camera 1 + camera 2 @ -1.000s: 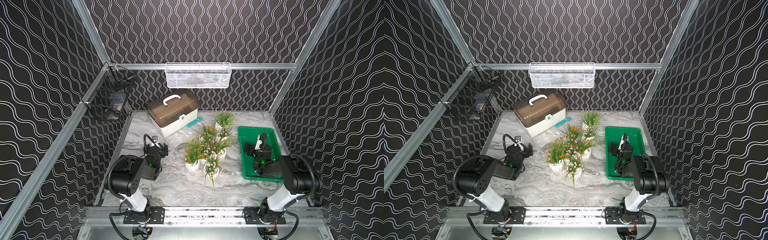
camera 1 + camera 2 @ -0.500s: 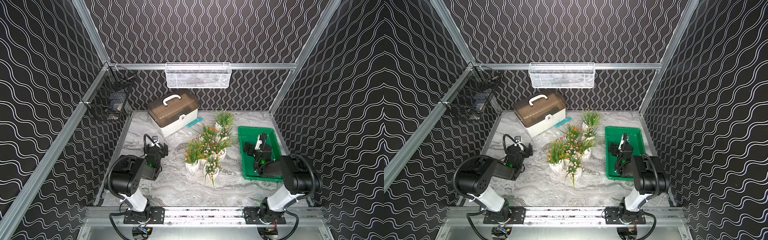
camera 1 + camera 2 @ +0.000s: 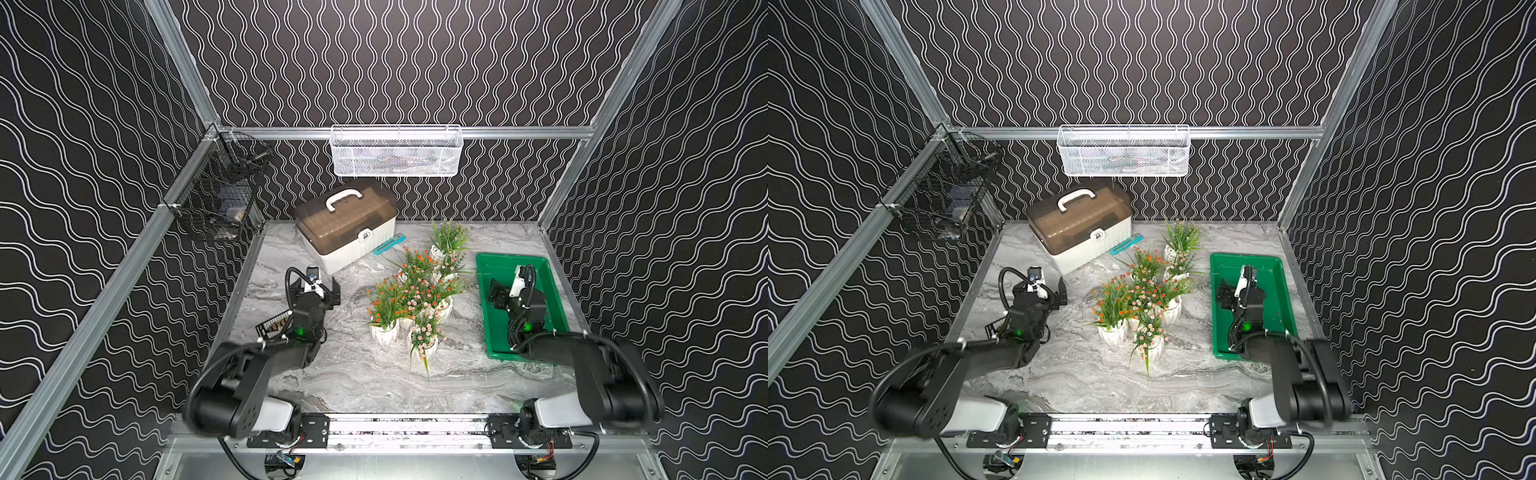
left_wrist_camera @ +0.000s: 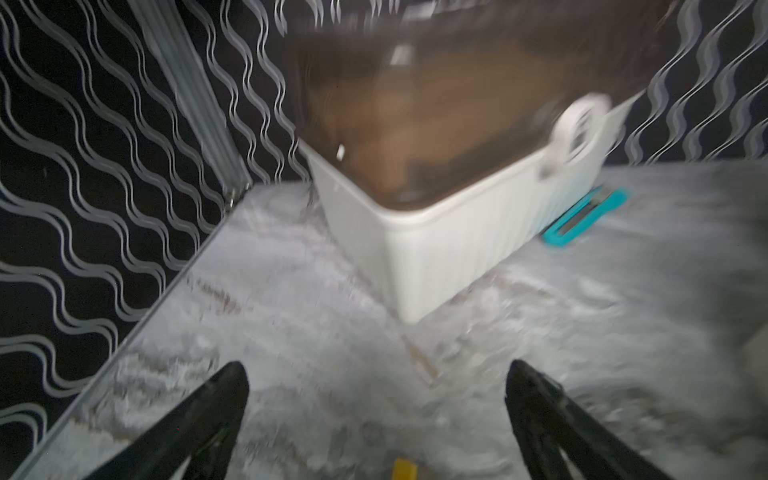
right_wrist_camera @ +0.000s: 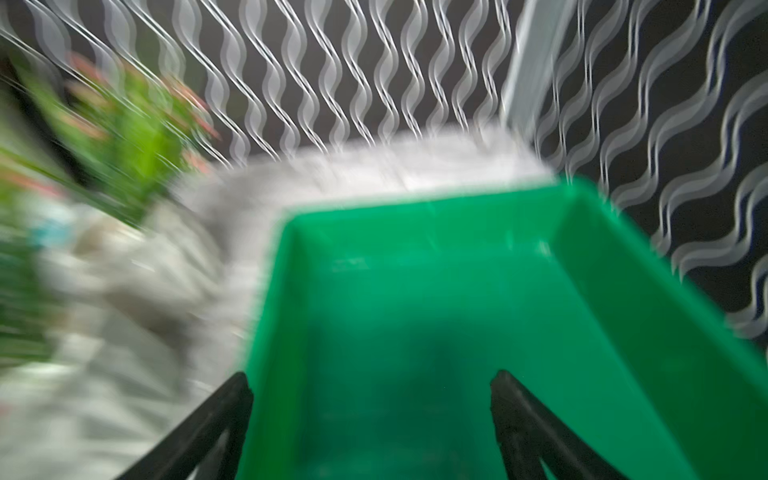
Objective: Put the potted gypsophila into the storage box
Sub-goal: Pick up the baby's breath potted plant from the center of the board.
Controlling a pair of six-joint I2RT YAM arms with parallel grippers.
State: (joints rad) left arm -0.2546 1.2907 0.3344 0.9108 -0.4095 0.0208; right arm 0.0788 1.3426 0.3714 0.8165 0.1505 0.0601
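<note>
**Arms rise; the pots stay on the marble**

Since a second ago we see both arms change pose in both top views. The two arms lift and the potted gypsophila (image 3: 415, 299) stands where it stood. Both wrist views are smeared with blur.

The pots cluster in the middle of the frame on the marble table (image 3: 374, 374), all upright. They are just left of the storage box (image 3: 494, 266) and outside it. The box lies at right of centre.

The right gripper (image 5: 372, 376) hangs over the box. Its jaws are apart, and the green floor shows between them in the right wrist view.

The left gripper (image 4: 376, 368) sits at centre-left in the top views, low over the marble. Its jaws are spread wide with bare table between them. It faces the white case (image 4: 436, 216), which fills the upper middle of the left wrist view. A teal strip (image 4: 582, 216) lies at the case's right edge.
</note>
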